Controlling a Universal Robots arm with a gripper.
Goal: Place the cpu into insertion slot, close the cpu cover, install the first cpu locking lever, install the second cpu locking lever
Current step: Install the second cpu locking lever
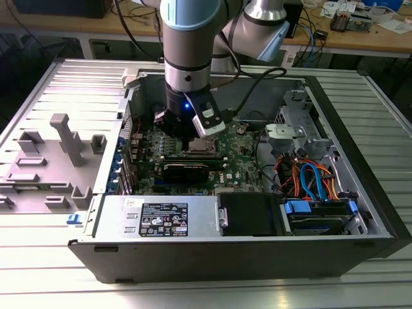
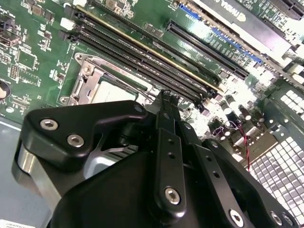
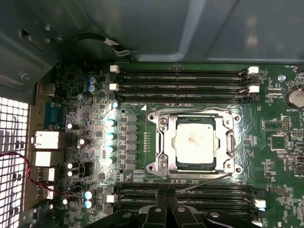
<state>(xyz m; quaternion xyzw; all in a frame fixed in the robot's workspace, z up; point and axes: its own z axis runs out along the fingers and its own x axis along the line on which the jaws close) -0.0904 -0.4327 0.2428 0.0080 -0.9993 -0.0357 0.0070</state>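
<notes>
The cpu (image 3: 194, 143) already lies in the insertion slot (image 3: 162, 142) on the green motherboard (image 3: 275, 142), between two banks of memory slots (image 3: 183, 80), so we judge the first step done; the cpu cover (image 3: 229, 142) appears closed, framing the chip's silvery top; a thin locking lever (image 3: 202, 182) runs along the socket's edge nearest the gripper (image 2: 169, 95), and we cannot tell whether it is latched, nor find the second; the gripper hangs just above the socket in the computer case (image 1: 360, 103); its fingers (image 2: 169, 102) look pressed together, holding nothing.
</notes>
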